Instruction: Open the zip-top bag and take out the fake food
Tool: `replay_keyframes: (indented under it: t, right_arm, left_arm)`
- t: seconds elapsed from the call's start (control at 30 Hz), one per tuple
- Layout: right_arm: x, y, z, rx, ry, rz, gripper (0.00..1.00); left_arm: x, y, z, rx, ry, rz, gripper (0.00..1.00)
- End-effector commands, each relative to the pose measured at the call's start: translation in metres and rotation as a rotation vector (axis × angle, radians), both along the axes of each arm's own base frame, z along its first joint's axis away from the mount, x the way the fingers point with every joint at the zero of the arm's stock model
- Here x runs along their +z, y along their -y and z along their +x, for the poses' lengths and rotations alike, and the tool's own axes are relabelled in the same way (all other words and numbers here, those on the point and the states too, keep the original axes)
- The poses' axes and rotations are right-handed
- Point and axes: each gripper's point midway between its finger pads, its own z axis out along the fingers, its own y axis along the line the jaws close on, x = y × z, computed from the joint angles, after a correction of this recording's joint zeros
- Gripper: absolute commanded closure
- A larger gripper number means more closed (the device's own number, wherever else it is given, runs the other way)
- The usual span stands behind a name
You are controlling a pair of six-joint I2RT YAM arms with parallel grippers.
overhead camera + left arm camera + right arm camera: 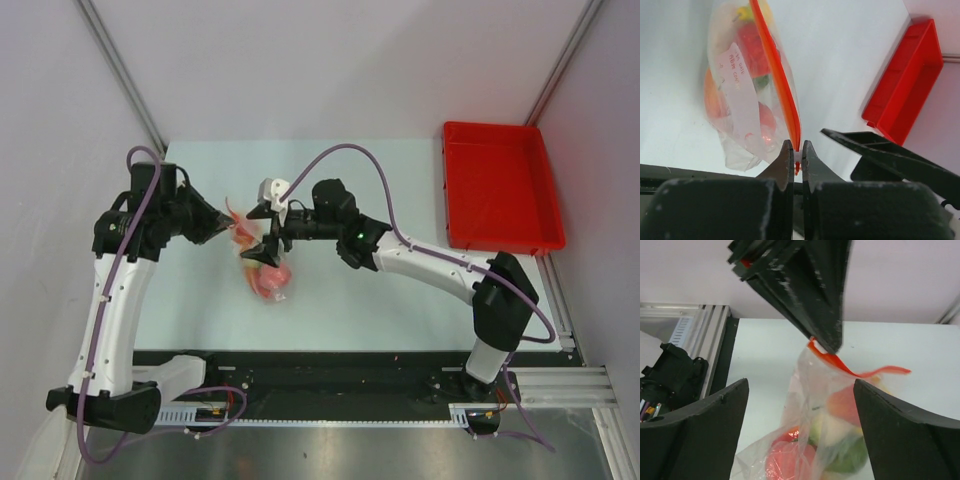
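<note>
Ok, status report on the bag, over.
Left gripper shut on bag at zip strip. Right gripper open, close to bag. Food inside. Nothing blocking.

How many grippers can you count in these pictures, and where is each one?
2. The left gripper is pinched shut on the orange zip strip of the bag. The right gripper stands open just beside it, facing the bag. None seems hidden.

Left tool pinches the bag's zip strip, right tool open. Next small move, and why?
Probably ease the right tool forward and close it on the free part of the zip strip. The left tool holds one end of it, the zip-top bag hangs below with the fake food inside, and the right jaws stand open facing it.
</note>
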Motion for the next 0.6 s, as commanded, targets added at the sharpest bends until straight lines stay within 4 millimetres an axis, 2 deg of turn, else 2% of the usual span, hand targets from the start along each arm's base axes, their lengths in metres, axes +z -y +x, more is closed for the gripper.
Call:
replay_keyframes:
  t: [0.0, 0.03, 0.13, 0.2, 0.3, 0.37, 0.4, 0.43, 0.5, 0.53, 0.57]
  right_arm:
    - [0.015, -0.017, -0.019, 0.017, 0.016, 0.058, 0.04]
    - [0.018, -0.026, -0.02, 0.001, 0.012, 0.059, 0.03]
    - [0.016, -0.039, 0.006, -0.2, -0.024, 0.012, 0.03]
    - [0.008, -0.041, 0.01, -0.245, -0.034, -0.012, 0.05]
    - [-0.007, -0.04, 0.025, -0.382, -0.046, -0.038, 0.13]
    - [-0.015, -0.039, 0.037, -0.447, -0.05, -0.057, 0.28]
    - [-0.018, -0.038, 0.041, -0.458, -0.044, -0.065, 0.4]
    - [-0.019, -0.038, 0.042, -0.456, -0.033, -0.07, 0.61]
    - [-0.018, -0.032, 0.045, -0.424, -0.037, -0.067, 0.75]
    - [-0.014, -0.032, 0.038, -0.354, -0.044, -0.053, 0.83]
    - [-0.009, -0.029, 0.035, -0.322, -0.053, -0.035, 0.87]
  left_arm:
    - [0.026, 0.007, 0.0, -0.049, 0.092, 0.0, 1.0]
    - [0.025, 0.008, 0.0, -0.046, 0.088, -0.004, 1.0]
    - [0.03, 0.01, 0.0, -0.032, 0.107, -0.021, 1.0]
    - [0.035, 0.013, 0.003, -0.031, 0.136, -0.04, 1.0]
    - [0.045, 0.017, 0.004, -0.017, 0.166, -0.063, 1.0]
    - [0.052, 0.017, 0.006, -0.021, 0.192, -0.059, 1.0]
    - [0.052, 0.018, 0.006, -0.032, 0.194, -0.053, 0.99]
    - [0.051, 0.016, 0.007, -0.034, 0.193, -0.035, 0.97]
    - [0.057, 0.011, 0.006, -0.064, 0.226, 0.028, 0.83]
    - [0.059, 0.008, 0.005, -0.078, 0.246, 0.061, 0.75]
    - [0.062, 0.007, 0.004, -0.108, 0.272, 0.085, 0.59]
